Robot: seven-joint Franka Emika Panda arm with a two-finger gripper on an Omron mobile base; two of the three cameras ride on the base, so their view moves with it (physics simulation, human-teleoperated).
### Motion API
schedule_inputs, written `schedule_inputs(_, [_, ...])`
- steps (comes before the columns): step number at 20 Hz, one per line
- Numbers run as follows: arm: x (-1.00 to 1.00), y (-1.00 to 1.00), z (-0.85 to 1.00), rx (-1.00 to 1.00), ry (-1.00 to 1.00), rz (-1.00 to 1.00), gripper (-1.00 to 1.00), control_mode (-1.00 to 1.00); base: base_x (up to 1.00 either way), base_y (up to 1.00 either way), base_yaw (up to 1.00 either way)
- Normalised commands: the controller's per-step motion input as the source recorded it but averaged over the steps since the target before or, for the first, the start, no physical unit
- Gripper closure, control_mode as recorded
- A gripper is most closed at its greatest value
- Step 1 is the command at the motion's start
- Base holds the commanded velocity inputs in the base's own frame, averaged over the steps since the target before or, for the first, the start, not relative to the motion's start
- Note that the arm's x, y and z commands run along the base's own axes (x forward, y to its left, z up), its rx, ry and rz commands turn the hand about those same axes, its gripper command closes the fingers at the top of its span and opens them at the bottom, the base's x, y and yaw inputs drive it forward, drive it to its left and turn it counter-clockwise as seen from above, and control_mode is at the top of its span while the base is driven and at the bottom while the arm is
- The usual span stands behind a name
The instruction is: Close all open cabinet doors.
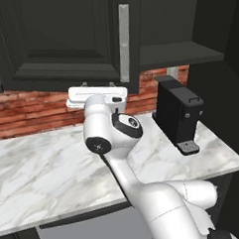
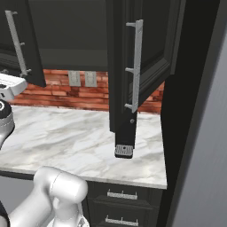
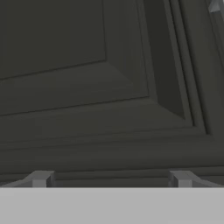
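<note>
Finishes: matt black cabinetry, brushed metal, polished stone, rough brick.

The cabinet doors (image 1: 62,40) look like painted wood, matt black, smooth, with a soft sheen on the recessed panel edges in the hand view. Their bar handles (image 1: 124,42) read as flat silver metal, dull satin. The counter (image 1: 44,165) is white marble with grey veining, smooth and lightly glossy. The back wall (image 1: 22,114) is red brick, rough, with pale mortar lines. The coffee machine (image 1: 178,116) looks like black plastic, matt. The drawers (image 2: 122,206) are dark and matt with short silver metal pulls. The robot arm (image 1: 117,136) is glossy white plastic with dark joints.
</note>
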Motion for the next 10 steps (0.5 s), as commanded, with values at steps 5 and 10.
schedule_inputs(5, [0.62, -0.02, 0.00, 0.00, 0.00, 0.00, -1.00, -1.00, 0.00, 0.00, 0.00])
schedule_inputs(10, [0.39, -0.03, 0.00, 0.00, 0.00, 0.00, -1.00, -1.00, 0.00, 0.00, 0.00])
